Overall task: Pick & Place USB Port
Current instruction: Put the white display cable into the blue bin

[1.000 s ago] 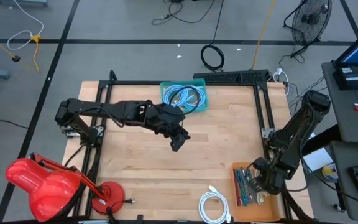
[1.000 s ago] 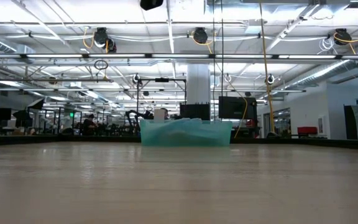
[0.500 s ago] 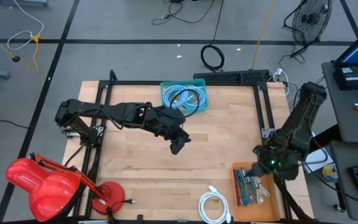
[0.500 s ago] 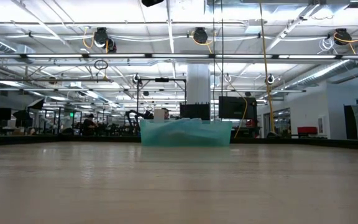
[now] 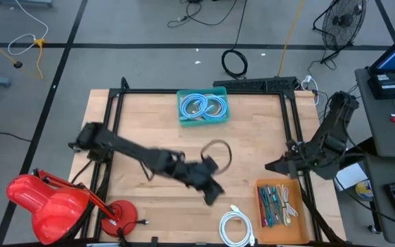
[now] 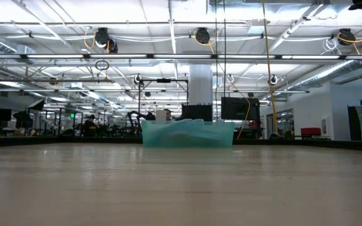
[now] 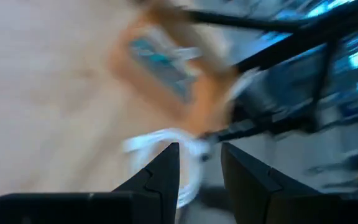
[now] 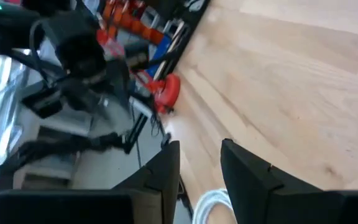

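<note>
your left gripper (image 5: 213, 194) hangs low over the wood table (image 5: 252, 137), jaws narrowly parted and empty. the white usb cable (image 5: 236, 227) lies coiled just beyond it, by the near edge. your right gripper (image 5: 271, 166) hovers above the orange tray (image 5: 280, 223), narrowly parted, empty.

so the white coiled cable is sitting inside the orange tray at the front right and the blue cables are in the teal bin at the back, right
Not quite. The white coiled cable lies on the bare table, just left of the orange tray, not inside it; the high view shows this. The tray holds other small items. The blue cables are indeed in the teal bin at the back.
</note>
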